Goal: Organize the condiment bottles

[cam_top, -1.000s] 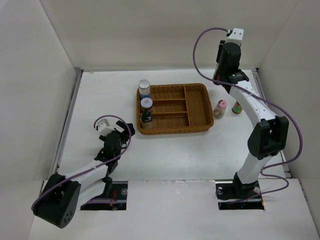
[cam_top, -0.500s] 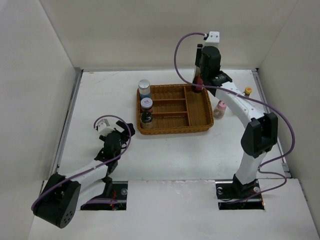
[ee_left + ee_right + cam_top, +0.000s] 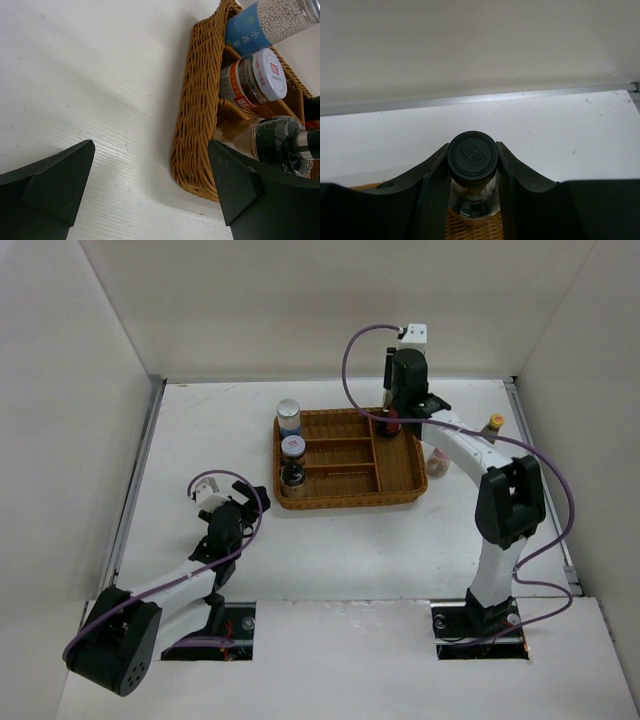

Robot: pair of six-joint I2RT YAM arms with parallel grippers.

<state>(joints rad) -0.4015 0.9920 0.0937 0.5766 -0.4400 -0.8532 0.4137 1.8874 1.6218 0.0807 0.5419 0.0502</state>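
Observation:
My right gripper (image 3: 395, 422) is shut on the neck of the tall clear black-capped bottle (image 3: 472, 154), holding it upright over the back right part of the brown wicker tray (image 3: 350, 498). Three condiment bottles stand in the tray's left column: the blue-labelled jar (image 3: 289, 417), the white-lidded jar (image 3: 294, 446) and the dark-capped shaker (image 3: 294, 476). The pink-capped shaker (image 3: 437, 462) and the red yellow-capped bottle (image 3: 492, 424) stand on the table right of the tray, partly hidden by my right arm. My left gripper (image 3: 226, 506) is open and empty, just above the table left of the tray (image 3: 200, 115).
White walls enclose the table on the left, back and right. A metal strip runs along the back edge (image 3: 520, 96). The tray's middle compartments (image 3: 340, 455) hold nothing. In the left wrist view the tray's corner lies just beyond my right fingertip (image 3: 240, 185).
My right arm has swung left with the black-capped bottle, from right of the tray to over its back right compartment, uncovering the yellow cap. The left arm has not moved.

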